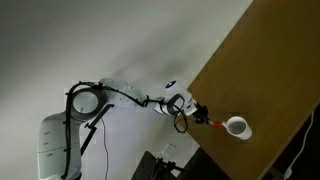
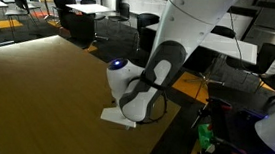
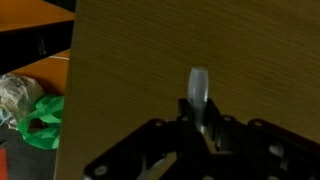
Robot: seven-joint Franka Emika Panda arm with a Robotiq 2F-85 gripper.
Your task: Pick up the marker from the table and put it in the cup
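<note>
Tool was pinched on the marker. In wrist view the jaws sat tight on either side of the shaft, w/ the whitish end sticking out ahead over bare counter. In an exterior view the marker's red part showed just past the tool, aimed at the cup, near it but not touching. So the marker was in the grip, prob. lifted off the counter, and not yet in the cup.

Step in hand, as I read it: carry over the cup & drop.
- The cup wasn't in wrist view, so bring it into frame first, then line up on the mouth.
- Get the free end past the rim and over the opening before spreading the jaws. Release too early and the marker likely lands on the counter and rolls.
- Approach from above, not sideways. The cup looked light and a nudge from tool or marker could shove or tip it.
- Open slowly, then lift straight up.

Pose: the arm reached in from off the counter's edge, stretched long and low, wrist bent toward the cup. In an exterior view the arm's bulk came down steeply & hid both tool and cup, so nothing could be checked there.
</note>
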